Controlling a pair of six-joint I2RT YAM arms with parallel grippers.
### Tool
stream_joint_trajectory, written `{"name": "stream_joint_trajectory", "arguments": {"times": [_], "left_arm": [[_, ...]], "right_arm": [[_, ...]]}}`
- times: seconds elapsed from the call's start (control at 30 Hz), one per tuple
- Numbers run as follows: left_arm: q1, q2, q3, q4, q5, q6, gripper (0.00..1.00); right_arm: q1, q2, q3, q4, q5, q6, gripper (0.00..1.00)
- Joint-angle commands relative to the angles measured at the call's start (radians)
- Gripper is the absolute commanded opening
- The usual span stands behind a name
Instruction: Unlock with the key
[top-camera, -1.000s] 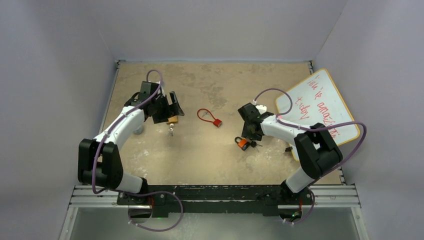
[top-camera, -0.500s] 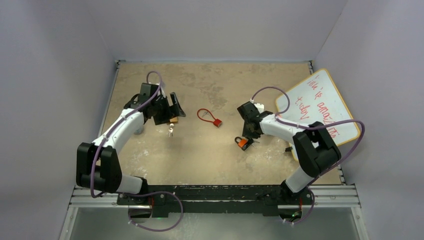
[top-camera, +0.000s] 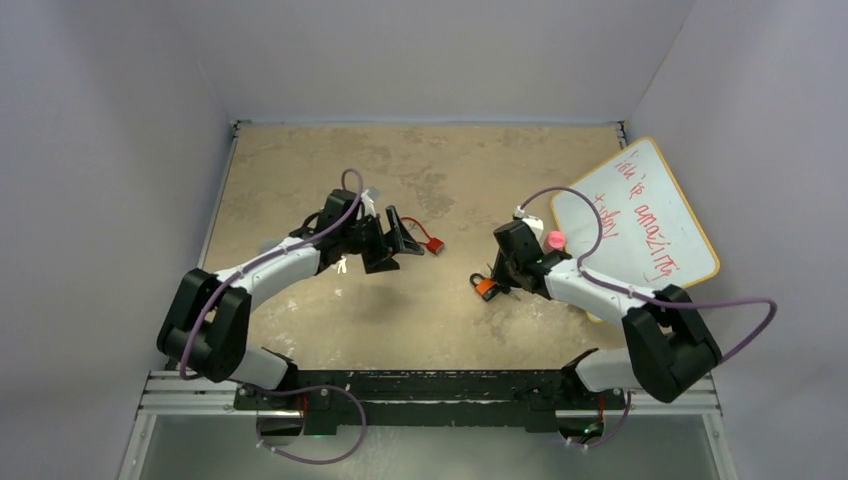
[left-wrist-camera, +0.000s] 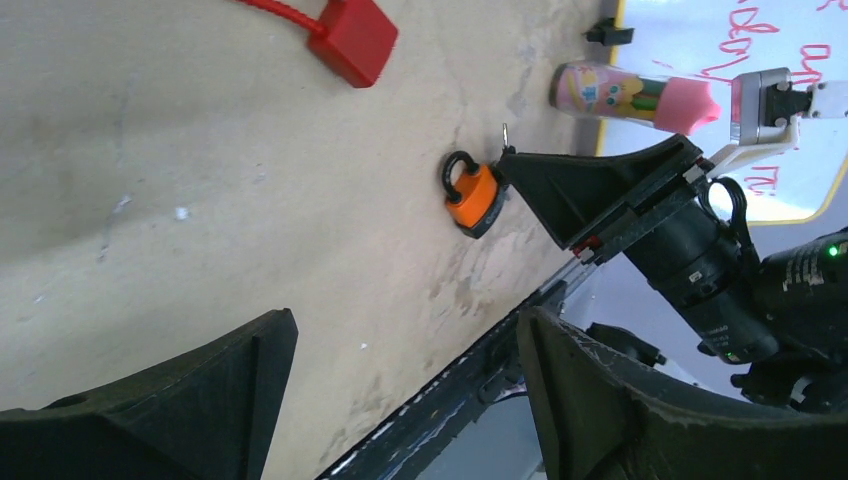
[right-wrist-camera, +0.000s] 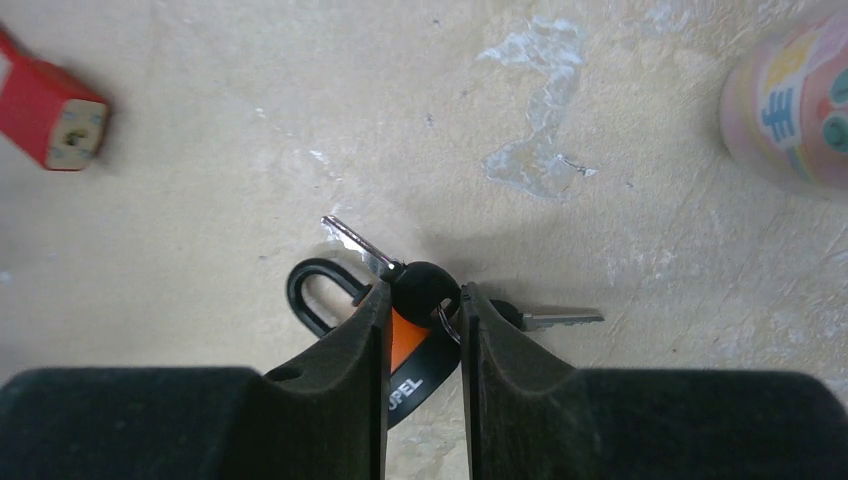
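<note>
An orange and black padlock (top-camera: 485, 288) lies on the tan table right of centre, with keys on a ring beside it. My right gripper (top-camera: 492, 280) is down on it. In the right wrist view its fingers (right-wrist-camera: 368, 330) stand close together on the black head of a key (right-wrist-camera: 425, 285) lying over the padlock (right-wrist-camera: 415, 360). A second key (right-wrist-camera: 560, 318) lies to the right. My left gripper (top-camera: 400, 235) is open and empty, hovering by a red padlock (top-camera: 433, 244). The left wrist view shows the orange padlock (left-wrist-camera: 472, 195) ahead of my left gripper (left-wrist-camera: 400, 400).
A whiteboard (top-camera: 640, 215) with red writing lies at the right. A pink-capped bottle (top-camera: 553, 240) stands at its left edge and shows in the right wrist view (right-wrist-camera: 800, 110). A small silver key (top-camera: 341, 265) shows beside the left arm. The table's front rail (top-camera: 430, 385) is near.
My left arm has swung right from the brass padlock to beside the red padlock. My right arm has shifted and stayed low over the orange padlock. The pink-capped bottle has come into view.
</note>
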Motion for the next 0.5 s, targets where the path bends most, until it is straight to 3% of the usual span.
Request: {"name": "stream_joint_trajectory", "arguments": {"times": [0.0, 0.47], "left_arm": [[-0.027, 0.055, 0.004, 0.241, 0.066, -0.135, 0.83], [-0.181, 0.296, 0.105, 0.488, 0.027, -0.122, 0.79]], "right_arm": [[-0.002, -0.104, -0.027, 0.076, -0.015, 0.001, 0.11], [-0.001, -0.139, -0.055, 0.169, -0.243, -0.096, 0.13]]}}
